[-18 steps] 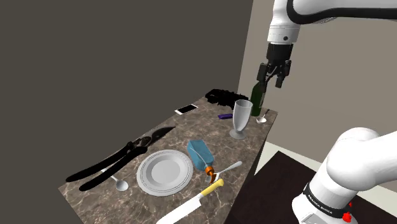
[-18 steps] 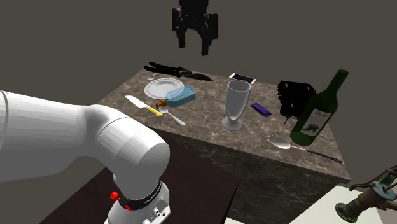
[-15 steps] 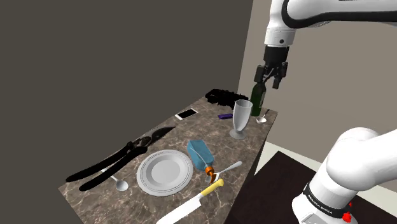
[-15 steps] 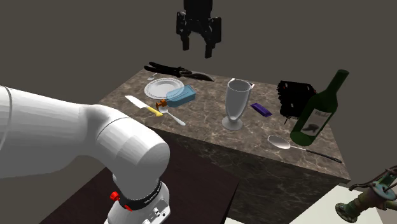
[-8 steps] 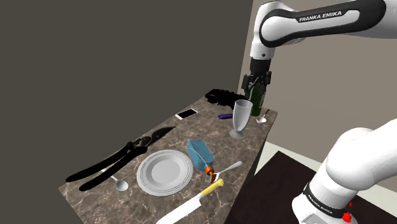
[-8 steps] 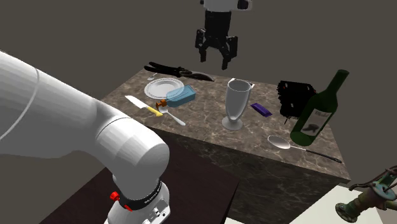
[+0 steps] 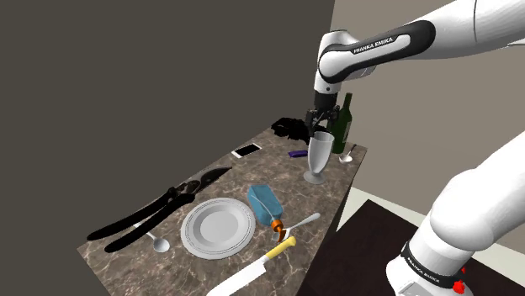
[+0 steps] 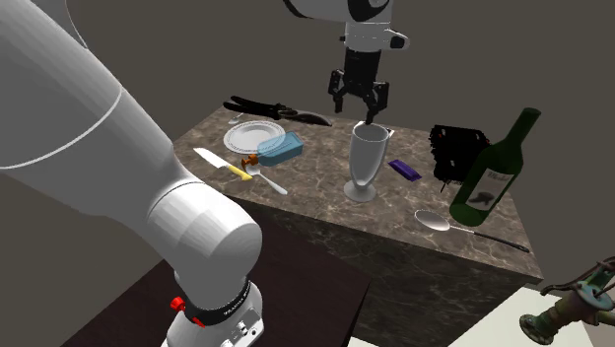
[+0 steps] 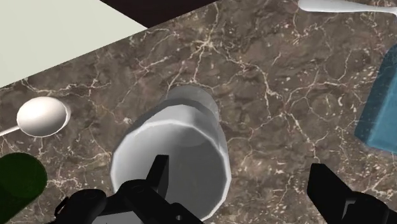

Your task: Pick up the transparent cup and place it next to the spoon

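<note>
A clear, footed glass cup (image 7: 317,155) (image 8: 366,158) (image 9: 172,153) stands upright on the dark, white-veined marble worktop (image 7: 278,172) (image 8: 315,168) (image 9: 267,95), near its edge. The wrist view looks down into the cup's mouth: the inside shows pale, plain walls narrowing toward the foot.

The black two-finger tool (image 7: 318,126) (image 8: 360,104) (image 9: 238,172) hangs just above the rim with its fingers apart. One finger lies over the cup's mouth and the other stands well outside the wall. I cannot tell whether either touches the glass.

A large silver spoon (image 7: 347,157) (image 8: 444,222) (image 9: 41,116) lies near the cup, beside a dark green wine bottle (image 7: 342,124) (image 8: 493,173) (image 9: 19,178). What the bottle holds cannot be seen.

A blue flat-sided container (image 7: 263,203) (image 8: 283,148) (image 9: 382,108) lies on the cup's other side, just beside a round white plate (image 7: 217,227) (image 8: 254,135). Its contents are hidden.
</note>
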